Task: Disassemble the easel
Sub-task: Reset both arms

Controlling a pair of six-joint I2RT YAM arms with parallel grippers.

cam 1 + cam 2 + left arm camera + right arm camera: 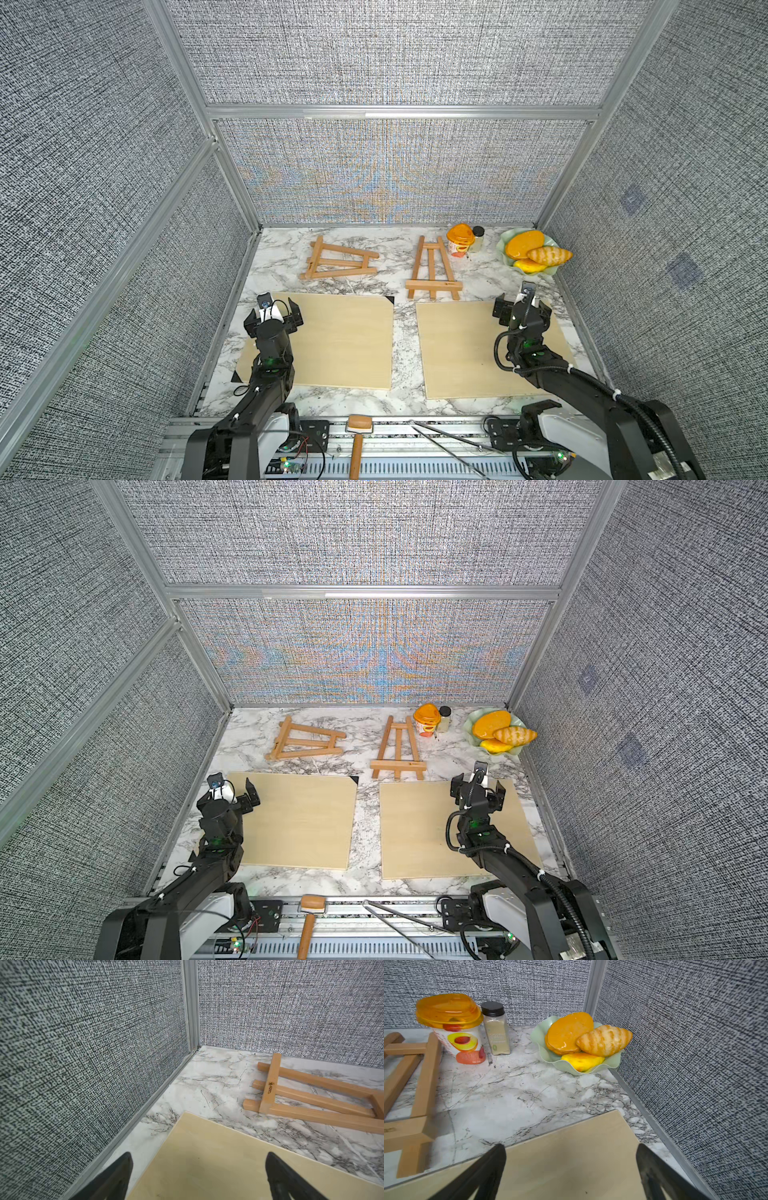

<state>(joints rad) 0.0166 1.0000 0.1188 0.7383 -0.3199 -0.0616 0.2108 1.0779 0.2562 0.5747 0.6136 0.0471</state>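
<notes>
Sticks of light wood make the left easel (340,273), lying sideways, and the right easel (432,285), lying straight, both flat at the back of the table (395,266); the left gripper (199,1156) and right gripper (570,1147) are spread wide, empty.

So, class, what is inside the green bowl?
In the bowl: a croissant, a round orange pastry and a yellow piece. The bowl's floor under them is covered.

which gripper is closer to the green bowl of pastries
Right. The right gripper hovers just short of the green bowl; the left gripper sits far across the table.
</notes>
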